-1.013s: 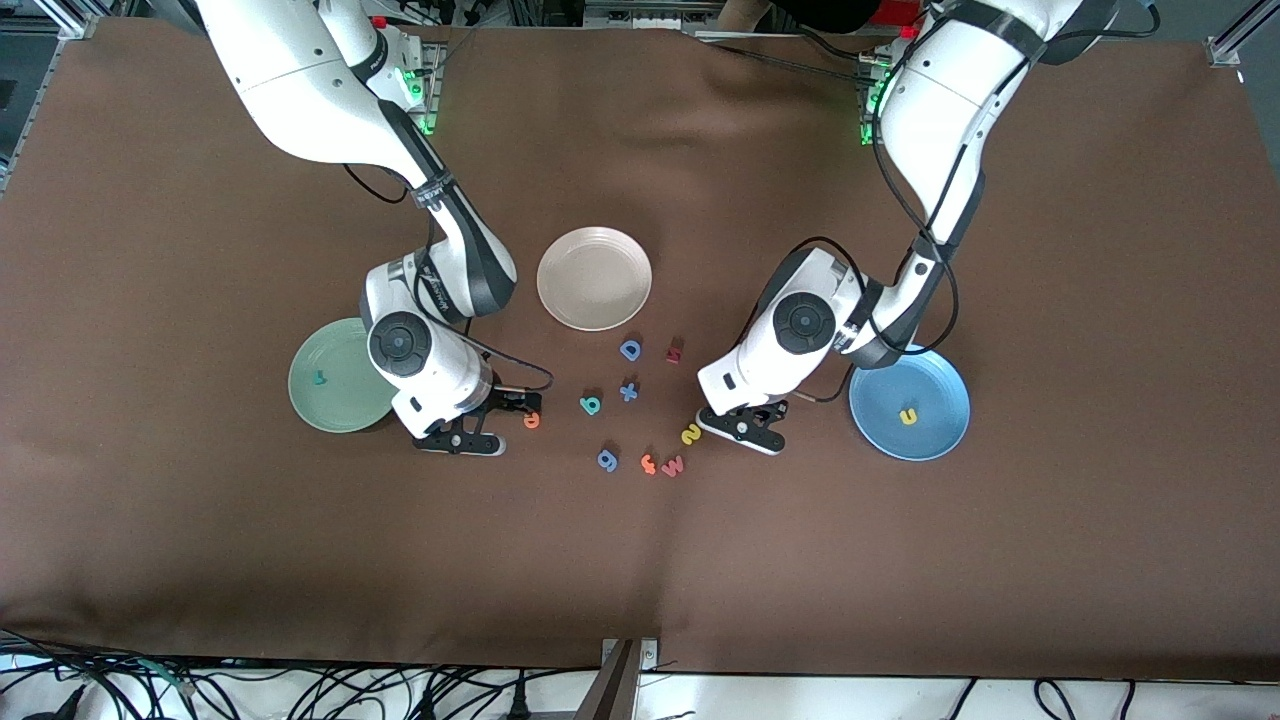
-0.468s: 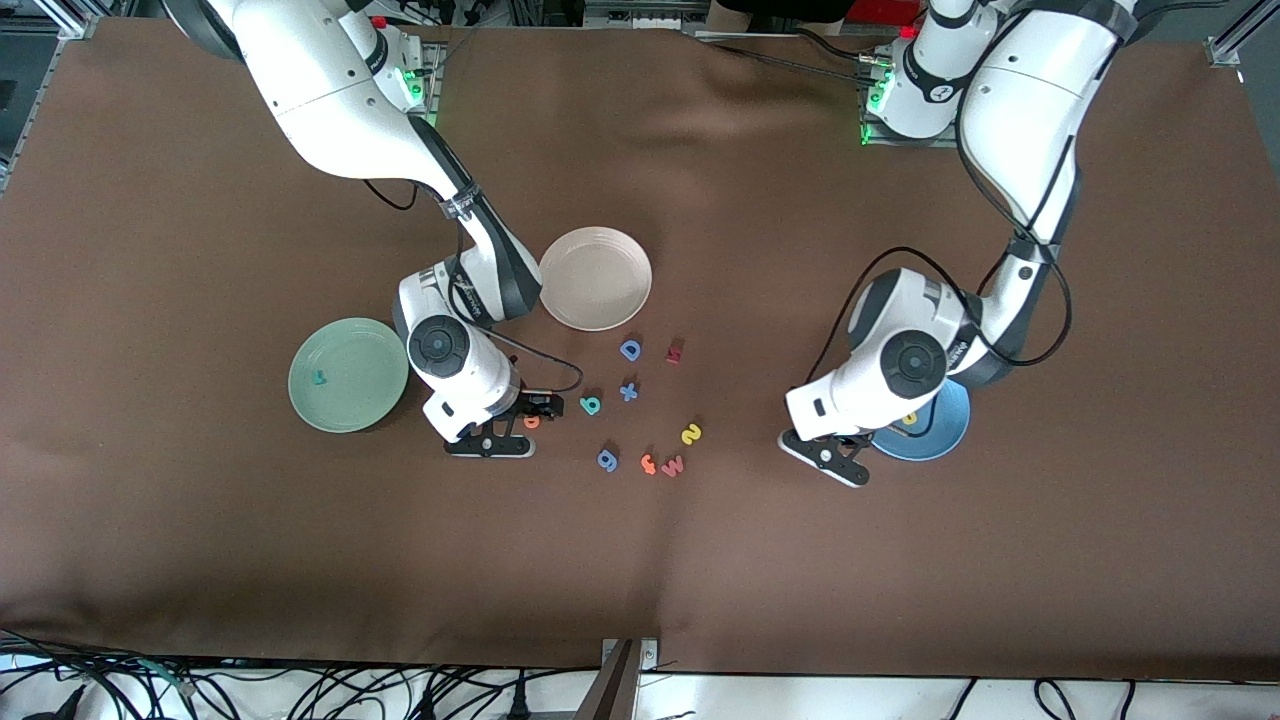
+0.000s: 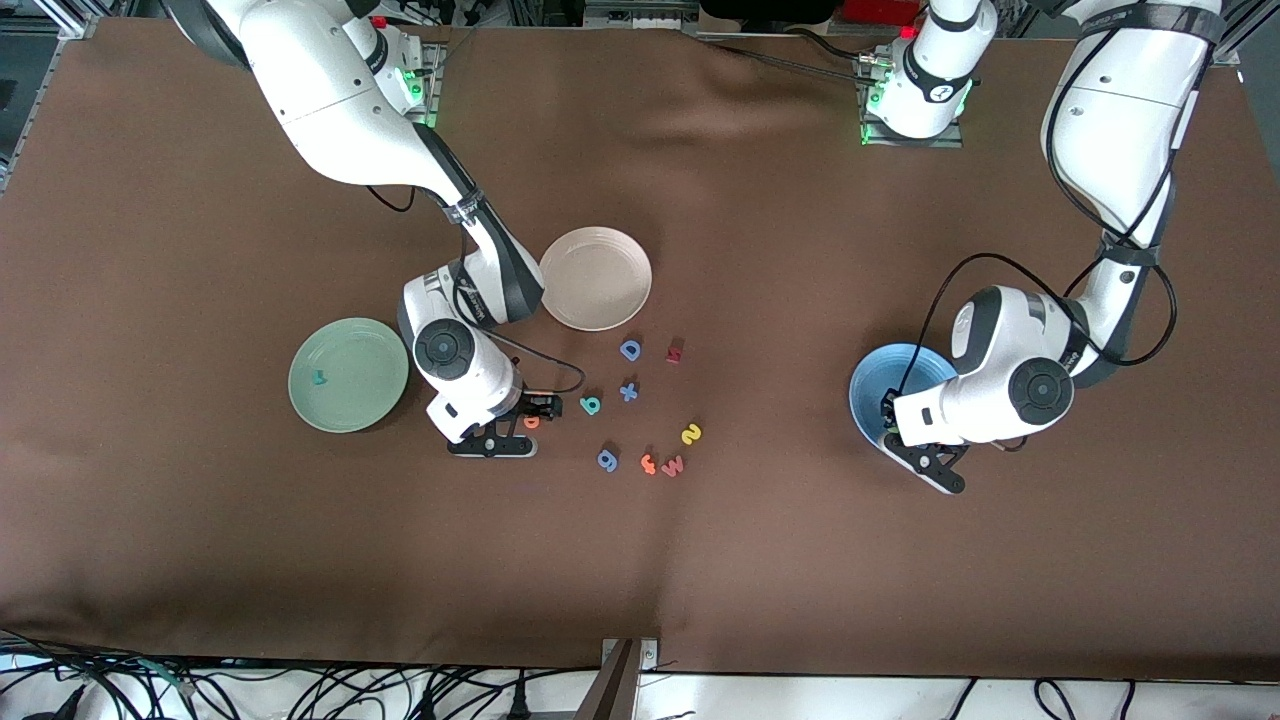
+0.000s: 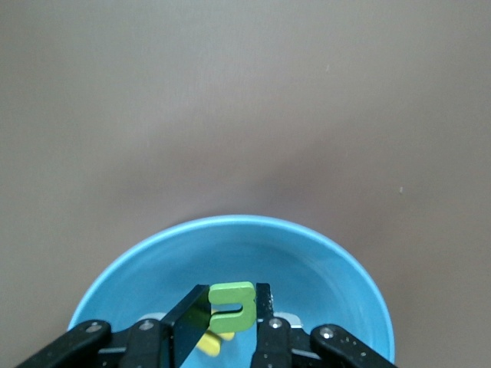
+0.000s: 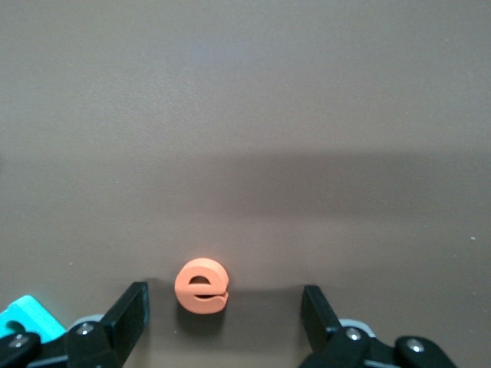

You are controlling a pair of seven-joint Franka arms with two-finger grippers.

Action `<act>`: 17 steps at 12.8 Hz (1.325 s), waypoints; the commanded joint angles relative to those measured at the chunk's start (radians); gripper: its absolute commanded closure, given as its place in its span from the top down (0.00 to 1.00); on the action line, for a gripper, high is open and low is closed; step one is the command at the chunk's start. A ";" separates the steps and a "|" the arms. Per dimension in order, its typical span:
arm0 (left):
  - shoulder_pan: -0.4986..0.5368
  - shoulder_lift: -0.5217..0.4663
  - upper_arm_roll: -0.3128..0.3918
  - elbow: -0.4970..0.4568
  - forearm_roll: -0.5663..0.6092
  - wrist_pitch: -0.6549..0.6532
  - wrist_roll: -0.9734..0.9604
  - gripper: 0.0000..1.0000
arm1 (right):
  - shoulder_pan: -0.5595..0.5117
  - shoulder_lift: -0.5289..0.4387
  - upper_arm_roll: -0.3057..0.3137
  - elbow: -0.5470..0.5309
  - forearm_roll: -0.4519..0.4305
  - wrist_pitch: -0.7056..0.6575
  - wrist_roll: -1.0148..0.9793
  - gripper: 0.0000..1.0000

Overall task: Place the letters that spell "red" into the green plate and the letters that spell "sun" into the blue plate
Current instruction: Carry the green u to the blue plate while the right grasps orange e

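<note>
The left gripper [image 4: 230,322] is clamped on the green "n" [image 4: 230,305], having swung over the blue plate [image 3: 868,392] from the letter cluster, so a drop looks next. The right gripper [image 5: 225,307], open, has come down beside the green plate [image 3: 345,340] to straddle the orange "e" [image 5: 202,285]. Farther up, the white plate [image 3: 595,278] holds nothing.

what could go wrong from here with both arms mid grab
1. The right gripper stands open around the orange "e", which sits off-centre near one finger; closing might push it aside.
2. The left gripper pinches the olive-green "n" over the blue plate, above the yellow "u"; dropped, it could bounce off.
</note>
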 commanded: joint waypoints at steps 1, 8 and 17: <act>0.021 -0.089 -0.010 -0.114 -0.014 -0.003 0.036 0.22 | 0.016 0.032 -0.001 0.032 -0.021 0.019 0.015 0.86; 0.031 -0.108 -0.037 -0.139 -0.070 -0.008 0.047 1.00 | 0.014 0.029 -0.002 0.030 -0.038 0.016 0.008 0.15; -0.011 -0.092 -0.126 -0.027 -0.073 0.000 -0.051 1.00 | -0.003 -0.090 -0.062 0.018 -0.035 -0.148 -0.001 0.00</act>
